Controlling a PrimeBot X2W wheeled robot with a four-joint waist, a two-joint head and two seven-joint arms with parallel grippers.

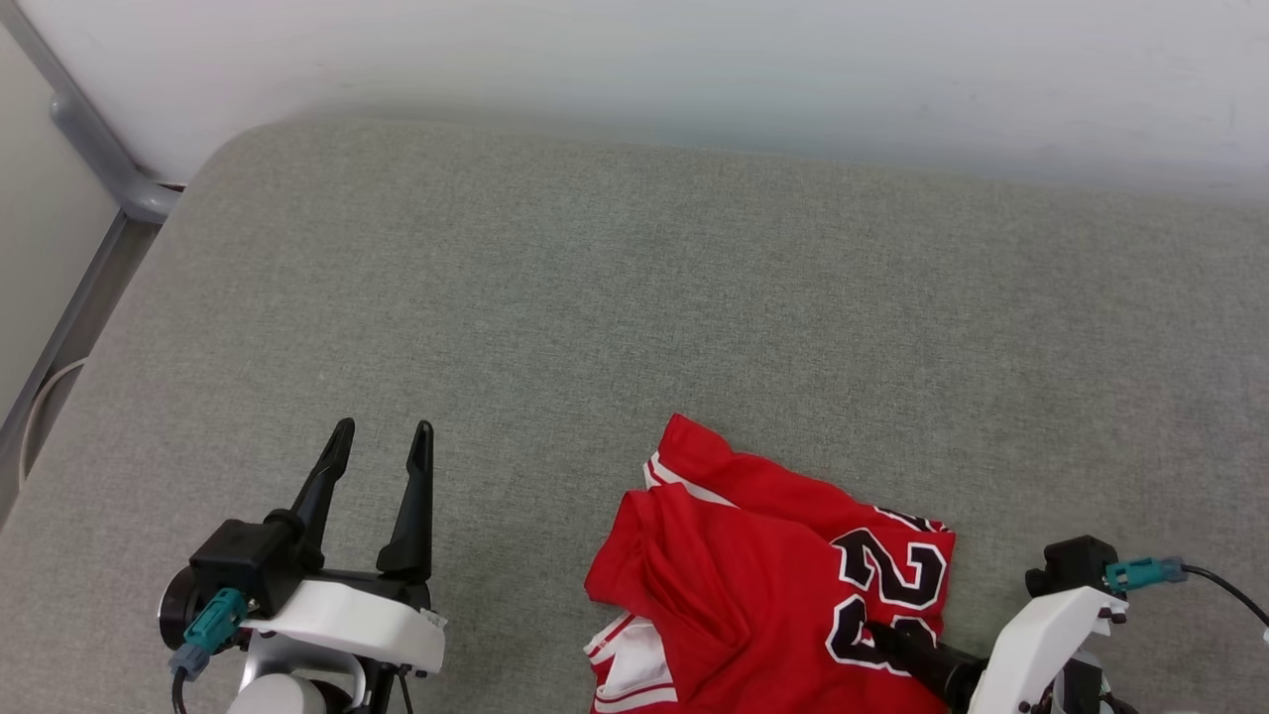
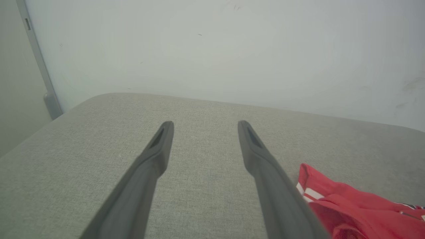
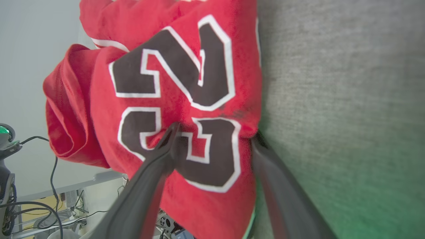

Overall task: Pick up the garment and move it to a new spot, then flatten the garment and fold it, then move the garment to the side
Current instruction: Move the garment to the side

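Lying crumpled on the grey cushion [image 1: 595,297], the garment [image 1: 753,575] sits at the near edge toward the robot's right, its number 23 face up. The head view gives one dark finger [image 1: 907,650] of the right gripper [image 1: 882,635] resting across the number. The right wrist view adds the other finger [image 3: 265,156] at the cloth's edge (jaws spread wide, a fold of red between them, not pinched). The left gripper [image 1: 382,436] hovers well apart to the left, fingers parted and empty. Its own wrist view catches a red corner just beside one finger.
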